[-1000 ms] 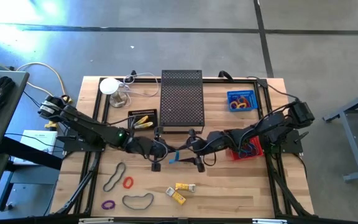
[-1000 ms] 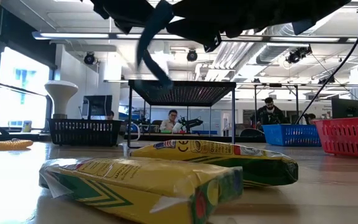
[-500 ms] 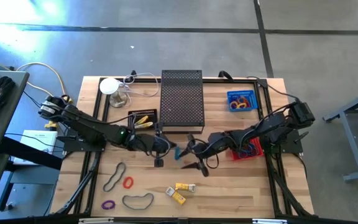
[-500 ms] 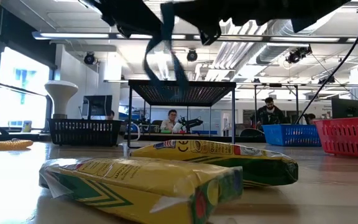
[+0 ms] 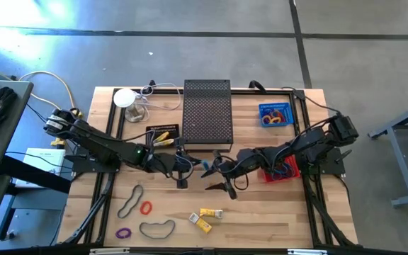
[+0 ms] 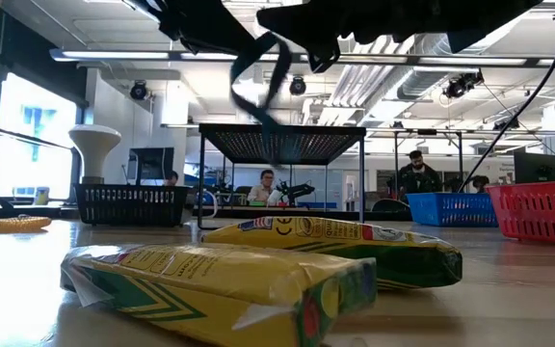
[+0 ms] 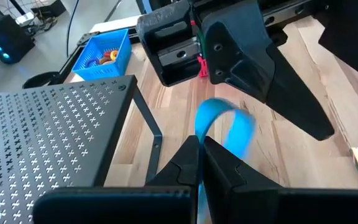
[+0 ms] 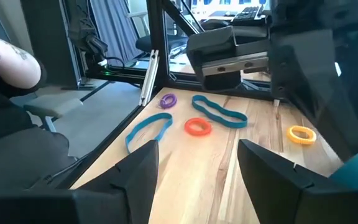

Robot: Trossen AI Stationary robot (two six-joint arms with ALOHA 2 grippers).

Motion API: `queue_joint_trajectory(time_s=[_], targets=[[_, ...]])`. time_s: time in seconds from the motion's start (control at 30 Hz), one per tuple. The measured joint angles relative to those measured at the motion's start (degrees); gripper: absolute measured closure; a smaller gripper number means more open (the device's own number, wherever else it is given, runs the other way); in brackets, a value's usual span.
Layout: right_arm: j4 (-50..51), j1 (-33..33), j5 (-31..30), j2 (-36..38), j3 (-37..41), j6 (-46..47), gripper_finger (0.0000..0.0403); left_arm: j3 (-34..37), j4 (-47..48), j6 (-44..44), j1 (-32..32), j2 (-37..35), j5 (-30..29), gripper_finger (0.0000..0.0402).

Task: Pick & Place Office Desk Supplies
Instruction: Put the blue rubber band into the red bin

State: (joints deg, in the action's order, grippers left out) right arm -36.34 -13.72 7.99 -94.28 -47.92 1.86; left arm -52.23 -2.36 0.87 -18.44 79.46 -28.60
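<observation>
You see the blue bin (image 5: 274, 114) in the upper right of the high view, with coloured rubber bands inside. The red bin (image 5: 282, 168) sits below it, half hidden by the right arm, also holding bands. The black basket (image 5: 163, 134), left of centre, has yellow pieces in it. The black mesh stand (image 5: 207, 112) is at top centre.

In the middle of the high view, the left gripper (image 5: 184, 167) is pinched closed on a blue rubber band (image 7: 224, 127), which hangs above the wood. The right gripper (image 5: 219, 177) is just beside it, its fingers spread wide and holding nothing.

On the wooden table (image 5: 261, 212), in the lower left, lie two large dark bands (image 5: 130, 201), a red band (image 5: 146, 207) and a purple band (image 5: 123, 232). Two yellow packs (image 5: 205, 217) lie at lower centre. A white lamp (image 5: 126, 98) stands in the upper left corner of the table.

In the low view you see an open room with ceiling lights and a few people (image 6: 414, 173) sitting far behind the table.
</observation>
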Motion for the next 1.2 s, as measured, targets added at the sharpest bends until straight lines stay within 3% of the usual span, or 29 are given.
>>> queue_joint_trajectory(time_s=[0.27, 0.6, 0.87, 1.03, 1.2], targets=[[1.5, 0.0, -0.5, 0.0, 0.0, -0.1, 0.0195, 0.0, 0.2, 0.0, 0.0, 0.0, 0.2, 0.0401], [16.0, 0.2, -6.0, 0.0, 0.1, 2.9, 0.0195, 0.0, 0.3, 0.1, 0.0, 0.0, 0.2, 0.0401], [13.6, 1.6, -20.0, 0.0, 0.1, 3.7, 0.0195, 0.0, 0.2, 0.6, 0.0, 0.0, 0.3, 0.0401], [9.2, 2.9, -14.3, 0.0, 0.1, 4.4, 0.0195, 0.0, 0.2, 0.7, 0.0, 0.0, 0.3, 0.0401], [6.2, 3.0, -13.4, 0.0, 0.1, 4.6, 0.0195, 0.0, 0.2, 0.7, 0.0, 0.0, 0.3, 0.0401]])
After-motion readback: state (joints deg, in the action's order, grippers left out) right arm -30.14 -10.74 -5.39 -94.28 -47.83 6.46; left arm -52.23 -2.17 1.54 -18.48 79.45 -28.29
